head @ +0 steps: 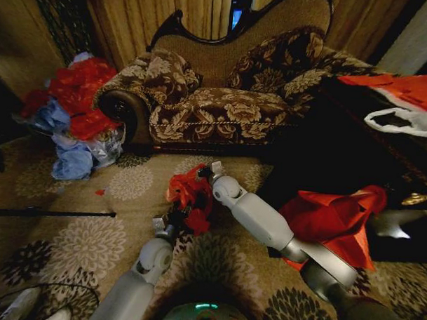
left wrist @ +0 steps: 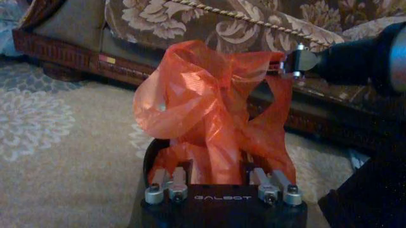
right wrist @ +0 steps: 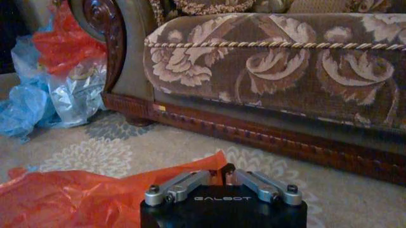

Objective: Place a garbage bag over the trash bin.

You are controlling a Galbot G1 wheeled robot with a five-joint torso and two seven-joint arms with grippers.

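**Stretching the bag mouth between two grippers**

Patterned carpet (head: 91, 247) covers the floor, with a floral sofa (head: 222, 104) behind and a heap of red and blue bags (head: 74, 120) beside its arm. On the floor in front of the sofa, between the two arms, is the garbage bag (head: 190, 198), a crumpled, glossy red mass. In the left wrist view it rises from between the gripper's fingers; the trash bin (left wrist: 149, 154) is not in view.

The right gripper (head: 207, 172) reaches forward from a long, almost straight arm and is closed on the top edge of the bag, a thin fold pinched between its fingertips. The left gripper (head: 170, 225) comes from below, with the arm bent and low, and its fingers (left wrist: 166, 183) are narrow around the lower part of the bag.

In my judgement the step now is to open the mouth of the bag between the two grippers. To do this well, the two grippers should pull apart gently and evenly, because the film is thin and can slip or tear. The left gripper should close on the bag first.
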